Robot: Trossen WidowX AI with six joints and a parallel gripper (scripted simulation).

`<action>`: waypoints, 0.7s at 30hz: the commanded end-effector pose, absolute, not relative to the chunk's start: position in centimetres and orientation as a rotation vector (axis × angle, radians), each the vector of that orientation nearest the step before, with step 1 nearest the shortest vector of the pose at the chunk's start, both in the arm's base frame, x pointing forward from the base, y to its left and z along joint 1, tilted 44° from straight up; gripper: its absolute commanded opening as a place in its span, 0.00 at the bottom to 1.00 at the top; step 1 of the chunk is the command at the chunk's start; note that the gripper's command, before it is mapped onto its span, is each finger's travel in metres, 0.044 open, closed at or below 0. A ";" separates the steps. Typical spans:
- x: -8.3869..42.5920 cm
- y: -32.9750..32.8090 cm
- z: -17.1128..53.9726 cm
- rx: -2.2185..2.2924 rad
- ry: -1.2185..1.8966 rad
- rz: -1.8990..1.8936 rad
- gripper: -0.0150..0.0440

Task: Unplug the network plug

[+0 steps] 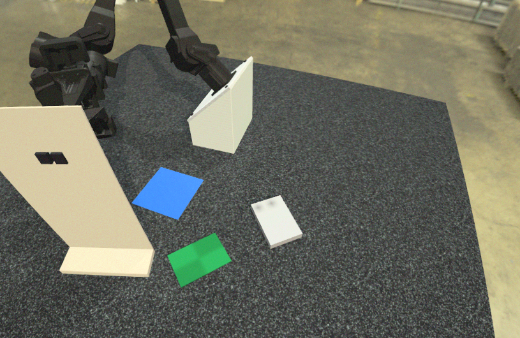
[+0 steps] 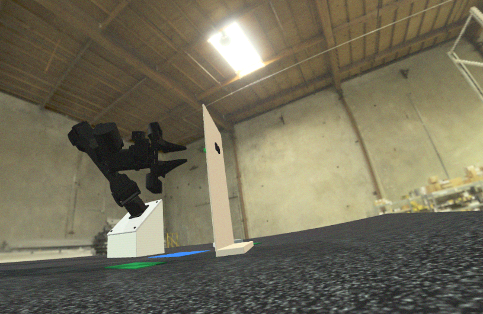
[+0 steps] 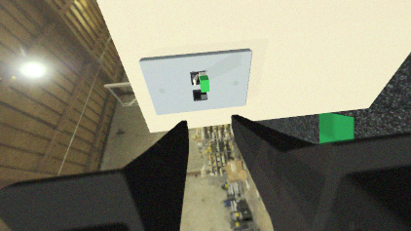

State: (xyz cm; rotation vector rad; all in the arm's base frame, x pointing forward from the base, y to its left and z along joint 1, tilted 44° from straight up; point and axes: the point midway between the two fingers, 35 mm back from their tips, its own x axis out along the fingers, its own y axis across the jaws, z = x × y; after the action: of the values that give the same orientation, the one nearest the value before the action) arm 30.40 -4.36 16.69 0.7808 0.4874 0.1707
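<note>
Gripper [image 2: 184,154] in the air, fingers set to a narrow gap with nothing between them, tips pointing at the upright panel [image 2: 216,192] from its left side in the exterior view, apart from it, not touching. Wrist view: the two dark fingers frame the bottom of the shot, panel face ahead, grey socket plate [image 3: 196,81] mounted on it, green plug [image 3: 205,84] still seated in the socket at plate centre, a dark opening just beside and below it; thin tab too small to make out. Fingertips sit below the plate in that view, short of the plug. Top view: panel [image 1: 64,175] stands on its cream foot at the near left of the dark speckled table [image 1: 348,199], its back side toward the camera with two small black cutouts [image 1: 51,157]; arm body is behind the panel at far left, the plug itself hidden from this angle. Arm's lower link runs from the white wedge-shaped base block [image 1: 224,115] at table centre-far. Flat on the table: blue square [image 1: 168,192] right of the panel, green square [image 1: 198,259] nearer the camera just right of the panel foot, small white-grey slab [image 1: 276,220] right of both. All three well apart from the gripper.
</note>
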 end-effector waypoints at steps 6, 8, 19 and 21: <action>31.6 -4.4 16.6 0.786 0.487 0.167 0.52; 31.8 -4.3 16.6 0.786 0.487 0.167 0.52; 33.3 -4.2 16.3 0.785 0.487 0.168 0.52; 33.5 -4.1 16.3 0.785 0.487 0.168 0.52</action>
State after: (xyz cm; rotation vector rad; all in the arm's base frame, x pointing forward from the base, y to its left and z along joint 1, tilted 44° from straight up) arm 32.91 -4.11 16.22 0.7810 0.4883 0.1689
